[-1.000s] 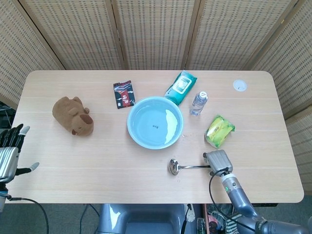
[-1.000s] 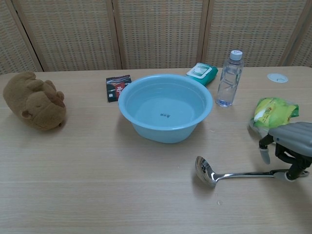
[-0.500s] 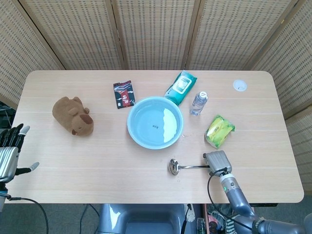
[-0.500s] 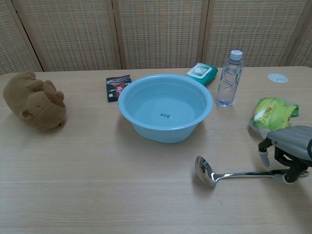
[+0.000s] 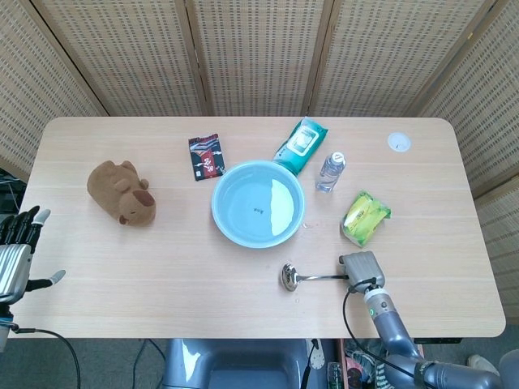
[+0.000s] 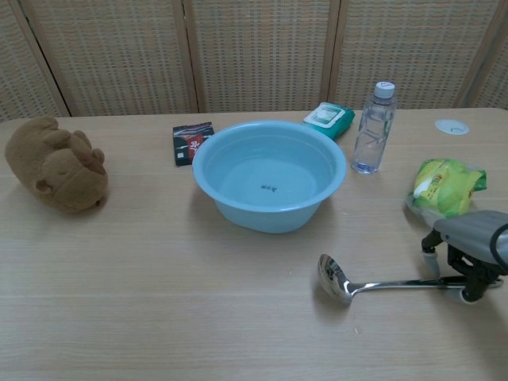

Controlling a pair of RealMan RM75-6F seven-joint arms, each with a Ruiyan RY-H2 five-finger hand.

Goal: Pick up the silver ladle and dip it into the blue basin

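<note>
The blue basin (image 5: 258, 203) stood near the middle of the wooden table (image 5: 162, 267), with a little clear water showing in its bottom. The silver ladle (image 6: 373, 282) lay flat on the table in front of the basin and to its right, bowl end nearest the basin, handle running away toward the table's right side. The right hand (image 6: 468, 252) was down over the far end of that handle, its fingers (image 6: 429, 260) curled around the tip; whether they actually gripped the handle or only touched it could not be told from either view. The ladle was apart from the basin and was not yet lifted.

The left hand (image 5: 16, 251) hung off the table's left edge, well away from the basin, fingers spread and holding nothing.

Left of the basin sat a brown plush animal (image 5: 122, 192). Behind the basin, to its left, lay a small black and red packet (image 5: 208, 156). Behind the basin to the right, just beside its rim, lay a green pack of wet wipes (image 5: 301, 145), and next to that, right of the basin, stood a clear plastic water bottle (image 6: 374, 127) with a white cap. Further right of the basin lay a yellow-green snack bag (image 5: 365, 215), near the right hand. A small white round disc (image 5: 398, 143) sat far behind and right of the basin.
</note>
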